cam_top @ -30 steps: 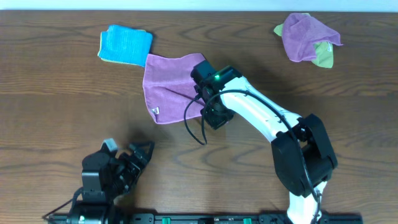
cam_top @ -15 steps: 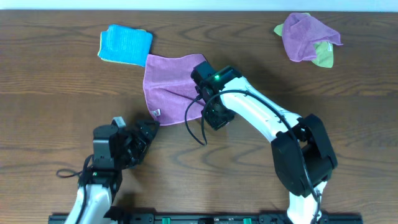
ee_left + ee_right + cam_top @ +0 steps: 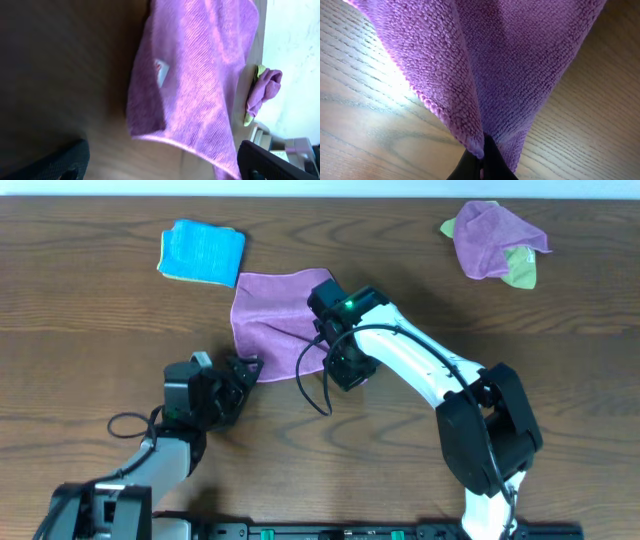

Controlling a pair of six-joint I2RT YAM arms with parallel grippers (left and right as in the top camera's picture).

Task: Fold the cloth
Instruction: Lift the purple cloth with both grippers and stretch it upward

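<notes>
Purple cloth (image 3: 268, 320) lies upper-centre on the table (image 3: 90, 340), mostly flat. A white tag (image 3: 161, 71) sits near its lower-left corner.

Lower-right corner is bunched up. My right gripper (image 3: 479, 159) is clenched on it, and in the right wrist view the cloth fans out from the dark tips in a creased fold, w/ pale wood grain either side.

My left gripper (image 3: 243, 370) sits just beside the cloth's lower-left corner. In the left wrist view its fingers (image 3: 55, 161) show at the two bottom corners of the frame, spread wide. Only table & the cloth's near edge lie btwn them, so it's released, grasping nothing. Can't tell if a tip touches the cloth.

Folded blue cloth (image 3: 202, 252) lies just beside the purple one's upper-left corner; touching or not, can't tell. Crumpled purple & green cloth (image 3: 495, 245) is at the far upper right, well apart from the rest.
</notes>
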